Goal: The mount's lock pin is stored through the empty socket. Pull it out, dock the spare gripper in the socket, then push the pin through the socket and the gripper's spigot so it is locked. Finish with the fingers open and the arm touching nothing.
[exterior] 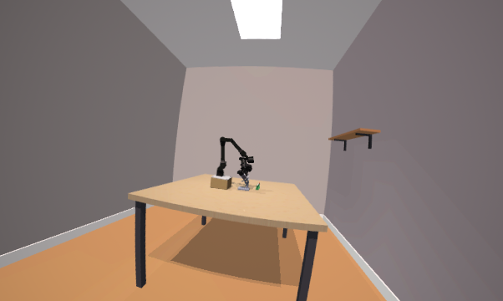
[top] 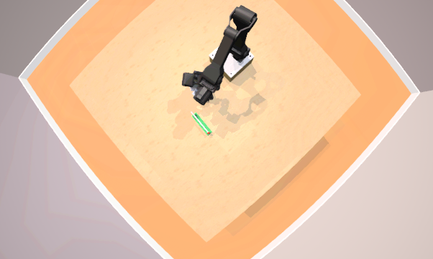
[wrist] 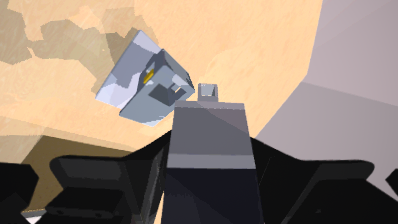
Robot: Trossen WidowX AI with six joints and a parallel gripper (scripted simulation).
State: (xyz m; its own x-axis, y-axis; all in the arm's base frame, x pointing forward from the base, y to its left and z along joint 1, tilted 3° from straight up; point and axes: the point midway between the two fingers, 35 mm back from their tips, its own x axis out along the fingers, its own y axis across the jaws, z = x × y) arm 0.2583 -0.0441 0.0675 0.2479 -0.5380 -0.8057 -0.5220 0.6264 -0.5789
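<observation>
Top view: at centre, a green holder (top: 206,130) on the desk (top: 148,144) (exterior: 226,205) carries a slim white pin (top: 201,122) lengthwise.

Exterior view: the pincer (exterior: 246,184) is low at centre.

Wrist view: it grips the grey spare gripper (wrist: 205,131), lower centre; the mount's socket (wrist: 159,93), upper left, looks unfilled.

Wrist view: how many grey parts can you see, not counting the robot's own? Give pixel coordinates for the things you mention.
2: the mount (exterior: 243,189) (wrist: 150,97), left of centre, and the spare gripper (exterior: 247,182) (wrist: 205,131), held in the claw (exterior: 245,176) (wrist: 210,150). Others could be hidden behind the claw.
</observation>
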